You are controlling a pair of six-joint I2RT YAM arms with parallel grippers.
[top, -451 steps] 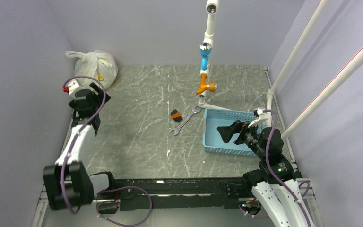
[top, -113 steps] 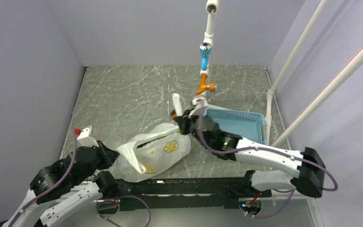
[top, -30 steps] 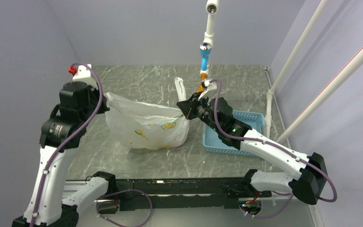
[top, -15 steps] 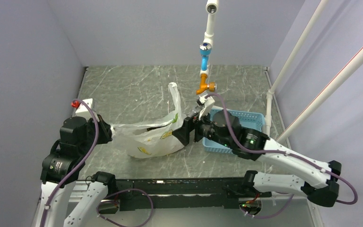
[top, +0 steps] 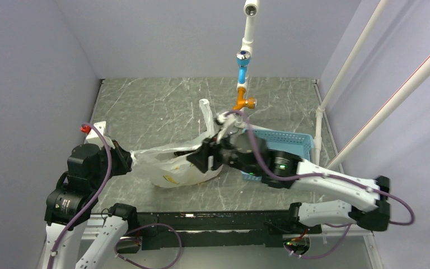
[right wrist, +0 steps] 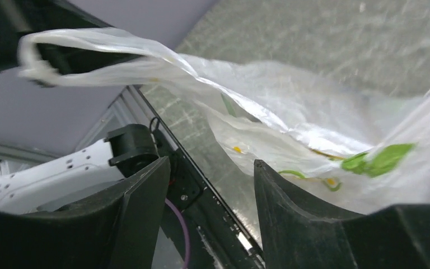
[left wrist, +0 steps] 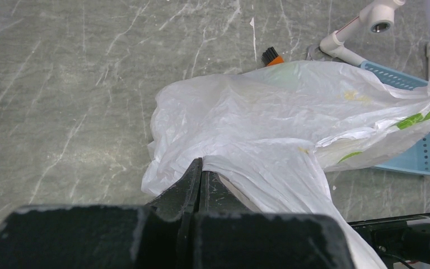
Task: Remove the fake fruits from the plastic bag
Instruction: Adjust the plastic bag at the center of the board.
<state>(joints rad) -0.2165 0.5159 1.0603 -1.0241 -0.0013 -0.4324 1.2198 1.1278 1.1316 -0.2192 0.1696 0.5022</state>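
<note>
The plastic bag (top: pixel 173 163), thin white with lemon-slice prints, lies slumped on the grey table, one loop handle (top: pixel 204 112) sticking up. My left gripper (top: pixel 130 159) is shut on the bag's left end; in the left wrist view the jaws (left wrist: pixel 201 168) pinch the film, and the bag (left wrist: pixel 269 123) spreads away from them. My right gripper (top: pixel 199 159) hovers open over the bag's right part. In the right wrist view its fingers (right wrist: pixel 291 213) stand apart with nothing between them, the bag (right wrist: pixel 291 112) just beyond. The fake fruits are hidden inside the bag.
A light blue slotted basket (top: pixel 291 144) stands right of the bag, partly under my right arm. A white pipe stand with an orange valve (top: pixel 243 103) rises behind it. A small orange-and-black brush (left wrist: pixel 270 56) lies past the bag. Walls close in on the left and back.
The left gripper shut on the bag's left end and rose. The right gripper let go of the bag's right edge, opened, and moved left over the bag.
</note>
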